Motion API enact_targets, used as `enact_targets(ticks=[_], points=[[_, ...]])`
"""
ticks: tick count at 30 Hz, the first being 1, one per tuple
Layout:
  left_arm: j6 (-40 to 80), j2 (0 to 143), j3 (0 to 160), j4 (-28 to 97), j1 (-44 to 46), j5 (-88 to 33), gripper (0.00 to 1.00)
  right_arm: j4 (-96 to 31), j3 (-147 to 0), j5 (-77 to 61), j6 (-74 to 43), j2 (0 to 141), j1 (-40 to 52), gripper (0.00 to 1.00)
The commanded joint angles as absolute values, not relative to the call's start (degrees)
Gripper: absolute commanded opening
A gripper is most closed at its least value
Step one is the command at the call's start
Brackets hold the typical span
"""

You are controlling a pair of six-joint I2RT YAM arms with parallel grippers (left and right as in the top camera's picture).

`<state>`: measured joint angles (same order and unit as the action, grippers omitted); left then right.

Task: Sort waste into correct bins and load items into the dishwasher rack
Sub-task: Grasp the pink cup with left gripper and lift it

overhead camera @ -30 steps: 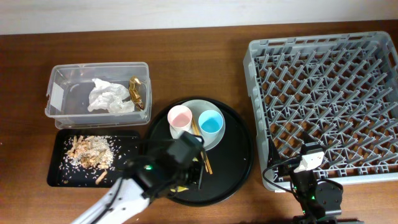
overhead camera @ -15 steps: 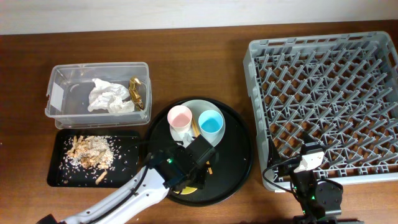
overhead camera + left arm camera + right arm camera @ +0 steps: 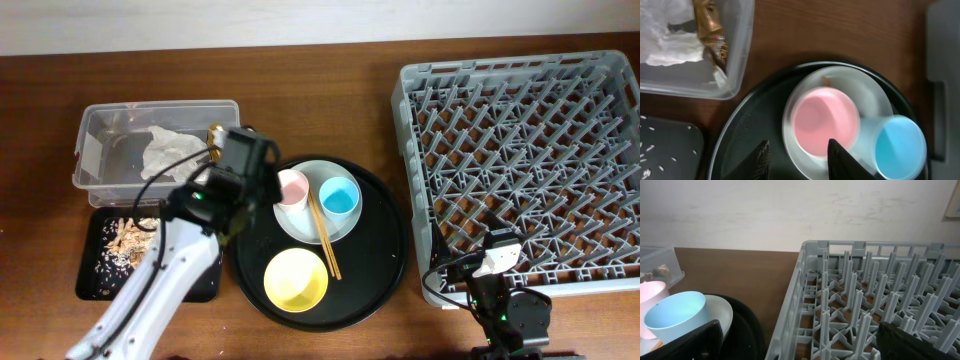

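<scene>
My left gripper (image 3: 258,186) hangs open and empty over the left rim of the pale plate (image 3: 318,222). In the left wrist view (image 3: 800,162) one fingertip (image 3: 842,159) is close by the pink cup (image 3: 826,120). The pink cup (image 3: 291,188) and blue cup (image 3: 339,195) stand on the plate. The chopsticks (image 3: 324,238) lie across it. The yellow bowl (image 3: 295,278) sits in front of it. The tissue (image 3: 172,152) and gold wrapper (image 3: 712,35) lie in the clear tub (image 3: 95,128). Food scraps (image 3: 128,240) lie in the small black tray (image 3: 92,282). My right gripper (image 3: 497,258) is open and empty at the grey rack's (image 3: 525,160) near left corner.
Plate, cups, chopsticks and bowl all rest on a large round black tray (image 3: 375,262) between the bins and the rack. The right wrist view shows the rack's pegs (image 3: 865,295) ahead and the blue cup (image 3: 675,315) at left. Bare brown table lies behind the tray.
My left arm has moved from over the yellow bowl at the tray's front to the back left beside the pink cup. The bowl is now uncovered. The right arm has not moved.
</scene>
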<state>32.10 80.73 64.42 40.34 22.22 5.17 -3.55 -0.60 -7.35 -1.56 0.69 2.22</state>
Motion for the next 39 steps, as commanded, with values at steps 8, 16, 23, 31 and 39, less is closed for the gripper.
enact_targets(ticks=[8,16,23,31,39], points=[[28.38,94.87,65.08,39.18,20.08,-4.19,0.29,-3.88,-0.32,-6.9,-2.2,0.21,1.85,0.98],[28.38,96.51,65.23,37.67,20.05,-3.66,0.06,-3.88,-0.32,-6.9,-2.2,0.21,1.85,0.99],[28.38,90.7,67.37,37.67,20.08,-3.73,0.0,-3.88,-0.32,-6.9,-2.2,0.21,1.85,0.99],[24.43,80.12,70.28,39.55,14.04,-31.31,0.0,-3.86,-0.32,-7.05,-2.22,0.21,1.85,0.99],[16.1,79.48,70.28,39.42,2.46,-68.47,0.0,-0.19,-0.32,-17.72,-11.2,0.21,1.85,0.99]])
